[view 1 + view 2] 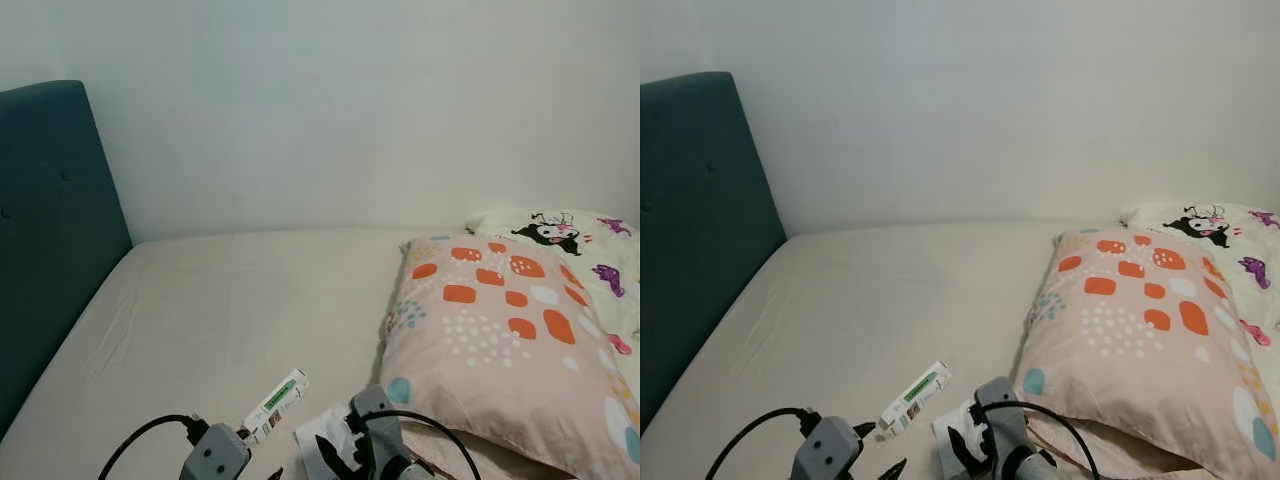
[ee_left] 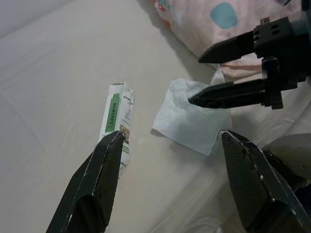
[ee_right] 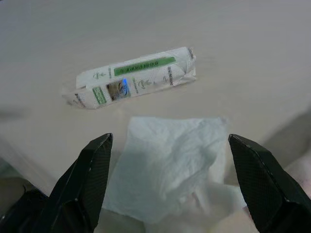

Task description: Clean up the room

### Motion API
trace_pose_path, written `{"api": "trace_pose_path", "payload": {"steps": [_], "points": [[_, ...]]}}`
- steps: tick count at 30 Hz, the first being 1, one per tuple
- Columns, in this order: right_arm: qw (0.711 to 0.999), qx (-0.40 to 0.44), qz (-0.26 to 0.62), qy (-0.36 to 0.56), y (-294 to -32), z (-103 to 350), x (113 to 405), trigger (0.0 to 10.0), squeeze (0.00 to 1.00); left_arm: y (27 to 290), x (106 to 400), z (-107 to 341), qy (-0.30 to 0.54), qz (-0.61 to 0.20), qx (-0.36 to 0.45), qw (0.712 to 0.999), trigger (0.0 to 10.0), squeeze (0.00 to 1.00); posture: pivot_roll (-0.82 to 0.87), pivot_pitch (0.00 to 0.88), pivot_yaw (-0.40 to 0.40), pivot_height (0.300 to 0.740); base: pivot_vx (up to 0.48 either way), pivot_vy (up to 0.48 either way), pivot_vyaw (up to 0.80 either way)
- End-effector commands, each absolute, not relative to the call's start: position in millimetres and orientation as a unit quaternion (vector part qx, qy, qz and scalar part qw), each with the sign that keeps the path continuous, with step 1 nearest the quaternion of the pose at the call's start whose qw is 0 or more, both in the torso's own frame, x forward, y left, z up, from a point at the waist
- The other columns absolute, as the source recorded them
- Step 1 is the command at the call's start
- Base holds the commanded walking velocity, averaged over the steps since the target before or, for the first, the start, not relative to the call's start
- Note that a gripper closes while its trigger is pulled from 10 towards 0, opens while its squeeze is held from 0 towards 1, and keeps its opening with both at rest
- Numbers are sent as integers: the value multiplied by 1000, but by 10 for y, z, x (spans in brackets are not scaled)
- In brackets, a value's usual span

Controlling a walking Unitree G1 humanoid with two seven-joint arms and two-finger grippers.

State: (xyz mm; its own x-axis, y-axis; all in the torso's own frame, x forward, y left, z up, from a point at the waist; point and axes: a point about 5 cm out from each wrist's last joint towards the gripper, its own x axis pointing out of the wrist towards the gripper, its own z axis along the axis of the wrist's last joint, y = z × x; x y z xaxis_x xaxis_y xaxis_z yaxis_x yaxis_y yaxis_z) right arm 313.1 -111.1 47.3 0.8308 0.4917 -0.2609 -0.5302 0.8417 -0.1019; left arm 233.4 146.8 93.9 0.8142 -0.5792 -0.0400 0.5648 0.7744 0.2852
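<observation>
Right gripper (image 2: 214, 75) spread wide, holding nothing, hovering just over the crumpled white tissue (image 3: 170, 165) on the bed sheet (image 1: 230, 310); tissue sits between its fingers in the right wrist view. Left gripper (image 2: 170, 160) also spread and empty, low over the sheet, one finger (image 2: 97, 189) near the end of the white-and-green wrapper (image 2: 116, 121). Wrapper lies flat just beside the tissue, apart from it. Both arms reach forward side by side. Patterned pillow (image 1: 500, 330) right of the tissue, teal headboard (image 1: 50, 230) left.
</observation>
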Motion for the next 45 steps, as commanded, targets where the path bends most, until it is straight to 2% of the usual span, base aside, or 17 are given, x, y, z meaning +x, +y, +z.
{"api": "trace_pose_path", "payload": {"steps": [1, 2, 8, 9, 10, 11, 16, 17, 18, 35, 40, 41, 42, 43, 44, 45], "points": [[947, -97, 273, 139, -1111, 393, 3106, 10000, 224, 1483, 2294, 916, -13, -308, 151, 939, 10000, 0, 82, 186, -74, 596, 0, 0, 0], [943, -100, 281, 146, -1091, 391, 3121, 10000, 0, 1486, 2297, 925, -14, -309, 154, 938, 10000, 0, 83, 189, -74, 596, 0, 0, 0], [935, -106, 299, 161, -1068, 381, 3150, 10000, 0, 1464, 2301, 943, -15, -322, 164, 932, 10000, 0, 88, 193, -74, 596, 0, 0, 0], [931, -114, 304, 165, -1069, 378, 3156, 10000, 659, 1455, 2299, 953, -16, -324, 162, 932, 10000, 0, 89, 197, -72, 596, 0, 0, 0], [929, -120, 307, 167, -1070, 375, 3160, 10000, 659, 1450, 2297, 961, -16, -325, 160, 932, 10000, 0, 89, 197, -72, 596, 0, 0, 0], [927, -121, 311, 171, -1069, 370, 3162, 10000, 1000, 1439, 2291, 973, -17, -328, 155, 932, 10000, 0, 93, 197, -71, 596, 0, 0, 0], [924, -127, 310, 183, -1074, 359, 3184, 10000, 1000, 1380, 2254, 1008, -19, -347, 151, 925, 10000, 0, 98, 199, -69, 596, 0, 0, 0], [921, -131, 313, 188, -1071, 352, 3187, 10000, 231, 1355, 2247, 1017, -20, -353, 150, 923, 10000, 0, 100, 199, -69, 596, 0, 0, 0], [919, -135, 317, 193, -1068, 346, 3189, 10000, 0, 1339, 2244, 1023, -21, -357, 149, 922, 10000, 0, 100, 200, -69, 596, 0, 0, 0], [904, -198, 308, 222, -1115, 291, 3221, 10000, 0, 1232, 2237, 1102, -28, -365, 125, 922, 10000, 0, 126, 211, -64, 596, 0, 0, 0], [909, -199, 298, 214, -1121, 308, 3239, 10000, 0, 1249, 2242, 1138, -32, -353, 117, 928, 10000, 0, 129, 210, -62, 596, 0, 0, 0], [909, -198, 298, 213, -1118, 308, 3238, 9686, 0, 1252, 2248, 1146, -33, -350, 116, 929, 10000, 0, 129, 210, -62, 596, 0, 0, 0], [909, -197, 298, 213, -1115, 307, 3238, 4941, 0, 1251, 2251, 1150, -34, -350, 118, 928, 10000, 0, 128, 210, -61, 596, 0, 0, 0], [909, -197, 298, 213, -1113, 307, 3238, 4941, 0, 1250, 2253, 1152, -34, -351, 120, 928, 10000, 0, 128, 210, -61, 596, 0, 0, 0], [909, -199, 298, 213, -1111, 307, 3238, 4000, 0, 1250, 2255, 1152, -34, -352, 120, 928, 10000, 0, 128, 210, -61, 596, 0, 0, 0], [908, -204, 300, 211, -1106, 308, 3238, 3843, 0, 1247, 2254, 1150, -33, -354, 120, 927, 10000, 0, 128, 210, -61, 596, 0, 0, 0]]}}
